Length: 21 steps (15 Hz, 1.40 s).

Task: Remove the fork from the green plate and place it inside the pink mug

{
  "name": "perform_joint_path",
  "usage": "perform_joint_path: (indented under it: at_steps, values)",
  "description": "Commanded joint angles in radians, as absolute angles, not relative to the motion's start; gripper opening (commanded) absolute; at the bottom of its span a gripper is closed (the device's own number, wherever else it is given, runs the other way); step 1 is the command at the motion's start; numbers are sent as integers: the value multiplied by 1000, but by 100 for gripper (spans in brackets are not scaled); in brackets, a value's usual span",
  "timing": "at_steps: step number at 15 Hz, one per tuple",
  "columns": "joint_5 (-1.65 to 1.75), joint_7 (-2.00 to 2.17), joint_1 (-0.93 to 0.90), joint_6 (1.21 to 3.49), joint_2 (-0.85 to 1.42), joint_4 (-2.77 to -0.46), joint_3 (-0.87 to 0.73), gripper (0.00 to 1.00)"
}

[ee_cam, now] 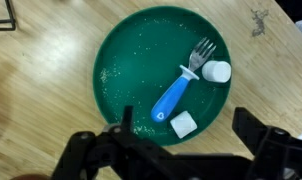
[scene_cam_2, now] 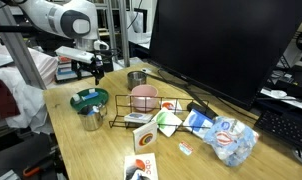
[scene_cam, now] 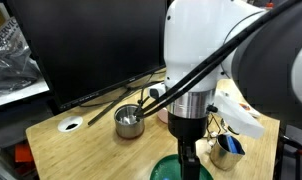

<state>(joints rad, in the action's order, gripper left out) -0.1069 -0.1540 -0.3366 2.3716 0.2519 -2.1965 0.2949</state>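
**benchrat:** ok, big stuff first, what have we got?

**panda_fan:** A wooden table point(scene_cam_2: 76, 150), with the arm point(scene_cam: 206, 40) reaching out over it. The last link drops straight down, so the wrist faces the tabletop and the gripper point(scene_cam: 188, 155) hangs right above the green plate point(ee_cam: 131, 60). It's up in the air, not touching the plate or anything on it.

**benchrat:** jaws?

**panda_fan:** Spread wide. In the wrist view the fingers point(ee_cam: 253, 138) stand far apart over the plate's near edge, with nothing between them.

**benchrat:** and the pink mug?

**panda_fan:** The pink mug point(scene_cam_2: 143, 97) stands upright near the plate but clear of it. It's right by a wire rack point(scene_cam_2: 141, 118), and I can't tell if they touch. A steel pot point(scene_cam_2: 137, 78) sits beyond the mug, further from the plate. A small metal cup point(scene_cam_2: 91, 121) is just beside the plate's rim.

**benchrat:** the fork, which way is it lying?

**panda_fan:** The fork point(ee_cam: 184, 85) lies flat inside the plate, off-centre to the right in the wrist view. Its long axis runs diagonally. The tines point up and right toward the rim, and the blue handle runs down and left toward the gripper's side. There are two little white bits on the plate too. A round one point(ee_cam: 217, 71) sits right against the fork's neck, and a cube point(ee_cam: 182, 123) is just beside the end of the handle.
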Motion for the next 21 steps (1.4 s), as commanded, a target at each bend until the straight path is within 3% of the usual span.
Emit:
perform_joint_path:
  at_steps: [1, 21]
  values:
    - [-100, -152, -324, 2365, 296, -2173, 308, 100]
    - [43, -99, -355, 2484, 437, -2139, 314, 100]
